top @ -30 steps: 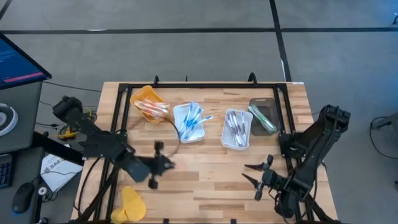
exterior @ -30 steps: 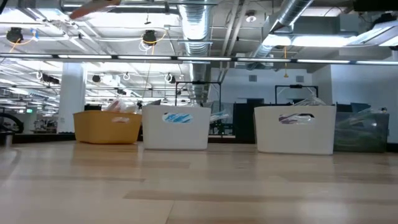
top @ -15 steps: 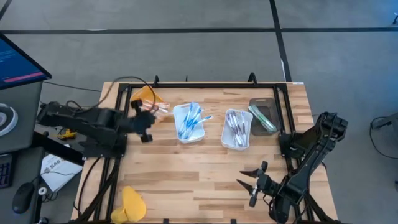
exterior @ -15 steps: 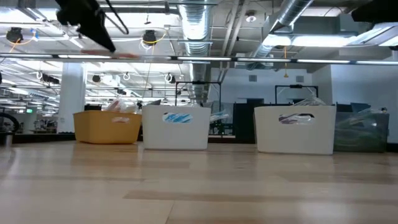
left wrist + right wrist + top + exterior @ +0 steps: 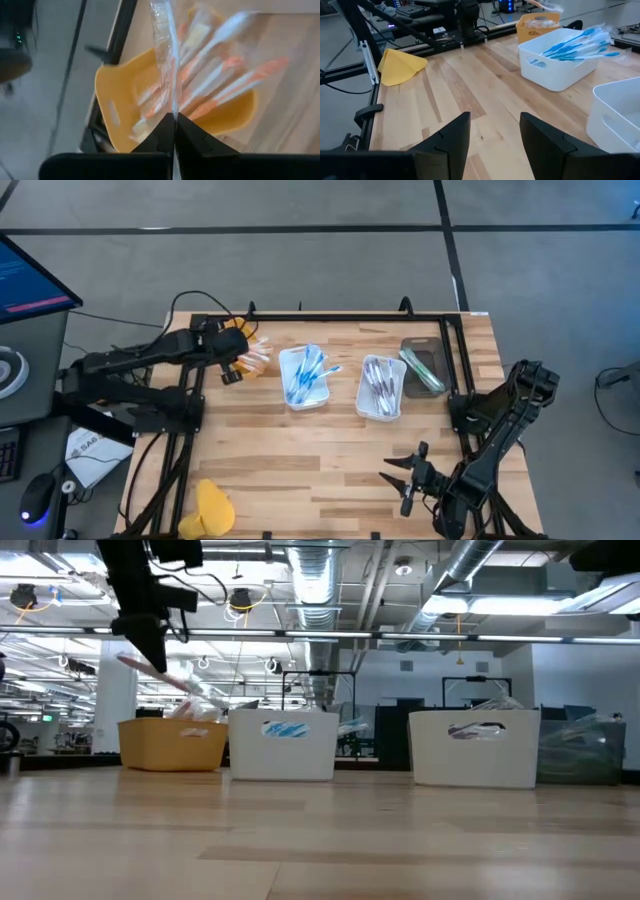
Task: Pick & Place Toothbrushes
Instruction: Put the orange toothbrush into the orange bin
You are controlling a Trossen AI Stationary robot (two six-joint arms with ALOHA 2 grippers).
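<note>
My left hand (image 5: pixel 174 122) pinches a wrapped toothbrush (image 5: pixel 167 55) above the yellow tray (image 5: pixel 125 100); the slippery wrapper could slide out and miss it.

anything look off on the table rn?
Mostly tidy. A crumpled yellow cloth lies loose at the table's near-left edge, away from the trays. The green toothbrushes lie diagonally inside the dark tray. The left gripper, shut on a wrapped toothbrush, is above the yellow tray.
</note>
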